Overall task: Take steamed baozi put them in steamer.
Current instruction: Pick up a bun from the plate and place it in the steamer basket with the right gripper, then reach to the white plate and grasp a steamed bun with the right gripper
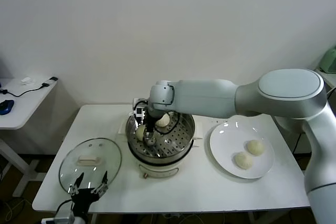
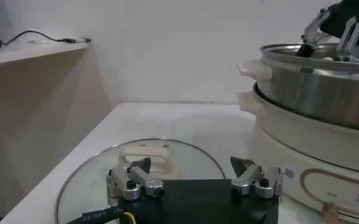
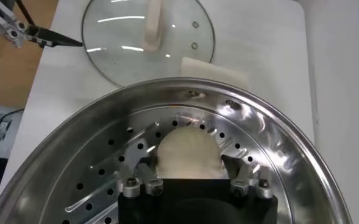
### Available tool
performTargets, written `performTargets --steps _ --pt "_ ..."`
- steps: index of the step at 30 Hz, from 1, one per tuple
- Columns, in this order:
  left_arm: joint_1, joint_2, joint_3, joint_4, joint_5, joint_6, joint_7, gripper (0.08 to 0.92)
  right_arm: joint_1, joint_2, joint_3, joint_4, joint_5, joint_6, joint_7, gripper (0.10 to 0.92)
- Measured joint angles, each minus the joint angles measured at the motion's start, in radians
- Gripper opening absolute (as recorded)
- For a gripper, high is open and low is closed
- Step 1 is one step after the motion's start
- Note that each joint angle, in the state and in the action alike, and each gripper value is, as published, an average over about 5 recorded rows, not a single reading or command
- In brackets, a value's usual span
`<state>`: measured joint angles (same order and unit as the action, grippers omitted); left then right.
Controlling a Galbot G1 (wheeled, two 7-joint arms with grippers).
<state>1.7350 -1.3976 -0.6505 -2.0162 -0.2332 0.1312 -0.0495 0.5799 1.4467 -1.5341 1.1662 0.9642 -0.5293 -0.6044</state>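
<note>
Now | right gripper [image 3: 190,178] down in steamer [image 1: 185,129] mid-table, fingers around a bun [image 3: 187,152] on the tray | second bun [image 1: 163,120] beside; two on plate [image 1: 218,145] | risk: lifting before fully letting go drags it | left gripper [image 2: 194,182] spread, near-left edge.

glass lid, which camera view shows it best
The head view: the whole glass lid lies flat on the table, left of the steamer, with its white handle visible. The left wrist view shows it from low down behind the left pincer. The right wrist view shows most of it beyond the steamer rim.
</note>
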Motion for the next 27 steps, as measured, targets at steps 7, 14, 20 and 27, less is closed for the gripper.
performTargets --steps 7,14,20,27 --pt "0.005 -0.005 0.001 -0.009 0.002 0.0 0.0 0.823 0.056 -0.038 -0.006 0.014 -0.022 0.074 -0.075 0.822" --pt "0.01 -0.008 -0.004 -0.016 0.003 0.0 0.0 0.823 0.199 -0.178 -0.06 0.074 -0.042 0.174 -0.212 0.823" --pt "0.004 -0.008 -0.006 -0.017 0.003 0.001 0.001 0.823 0.346 -0.381 -0.183 0.179 -0.1 0.234 -0.31 0.823" --pt "0.005 -0.011 -0.01 -0.021 0.004 0.002 0.002 0.823 0.392 -0.615 -0.311 0.282 -0.227 0.246 -0.338 0.823"
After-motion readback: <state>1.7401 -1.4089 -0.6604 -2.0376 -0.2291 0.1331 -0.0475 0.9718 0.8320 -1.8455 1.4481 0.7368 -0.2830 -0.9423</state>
